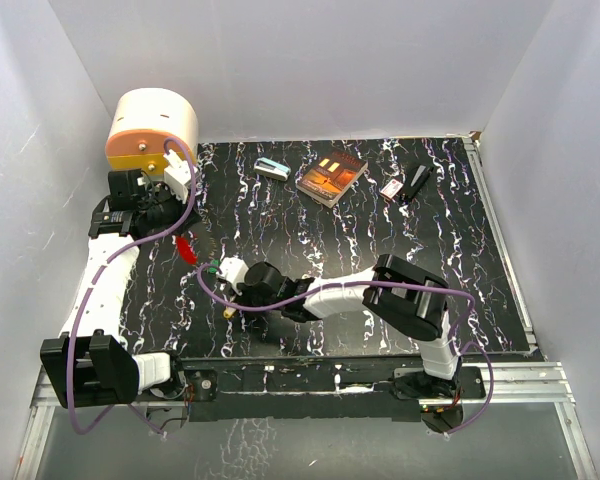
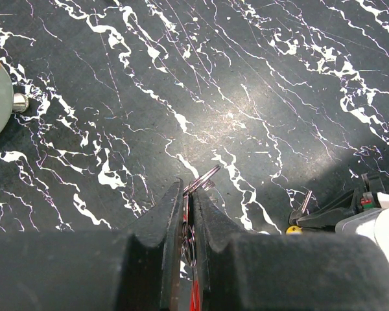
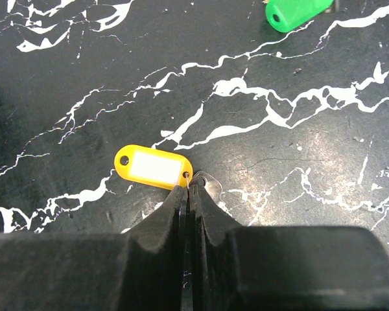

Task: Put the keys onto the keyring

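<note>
Your yellow key has a flat oval plastic head with a white label panel and a small hole at each end. A pale metal piece shows at the end nearest the fingers. Your right pincer is closed, with its jaws pressed together on that metal end. The yellow head sticks out to the left of the tips, low over the black, white-veined counter. From the left wrist camera you see only a speck of yellow at the right pincer's tip, with a thin metal shaft rising from it.

The green key has a bright plastic head of the same kind. It lies on the counter beyond the right pincer and off to one side, clear of the fingers.

Your left pincer is also closed, clamped on the keyring. The thin wire loops poke out past the fingertips above the counter. A red key shows as a sliver in the narrow gap between the fingers. From above, it hangs at the left pincer's tip, near the right pincer and the green key.

The book lies well apart from them at the far side of the counter.
</note>
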Robot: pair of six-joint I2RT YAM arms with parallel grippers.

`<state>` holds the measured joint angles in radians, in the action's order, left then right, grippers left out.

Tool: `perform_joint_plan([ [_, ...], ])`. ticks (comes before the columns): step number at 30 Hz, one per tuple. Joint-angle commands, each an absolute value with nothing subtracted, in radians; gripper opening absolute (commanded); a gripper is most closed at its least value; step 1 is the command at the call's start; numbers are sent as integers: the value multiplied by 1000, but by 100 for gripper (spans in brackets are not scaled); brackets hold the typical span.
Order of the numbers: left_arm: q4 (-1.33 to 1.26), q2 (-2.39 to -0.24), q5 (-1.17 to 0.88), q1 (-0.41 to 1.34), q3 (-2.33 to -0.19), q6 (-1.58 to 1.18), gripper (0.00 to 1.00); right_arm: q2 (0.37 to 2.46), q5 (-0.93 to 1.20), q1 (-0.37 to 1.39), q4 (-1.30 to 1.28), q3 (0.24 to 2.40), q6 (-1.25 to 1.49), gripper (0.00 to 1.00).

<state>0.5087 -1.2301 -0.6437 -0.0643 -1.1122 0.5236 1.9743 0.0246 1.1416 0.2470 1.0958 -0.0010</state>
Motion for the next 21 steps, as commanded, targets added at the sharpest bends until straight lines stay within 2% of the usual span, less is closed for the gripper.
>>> perform_joint_plan([
  [1,510,-1193,-690,-71,-1119,545,0,1893,-18,1141,344,1069,-11,8],
  [9,682,-1211,-967,-66,-1179,665,0,1601,-102,1141,369,932,27,8],
  [15,703,-1191,-1012,-37,-1177,649,0,1393,-148,1141,271,910,67,8],
  [21,646,-1144,-1001,11,-1126,523,0,1369,-197,1141,199,1005,119,8],
])
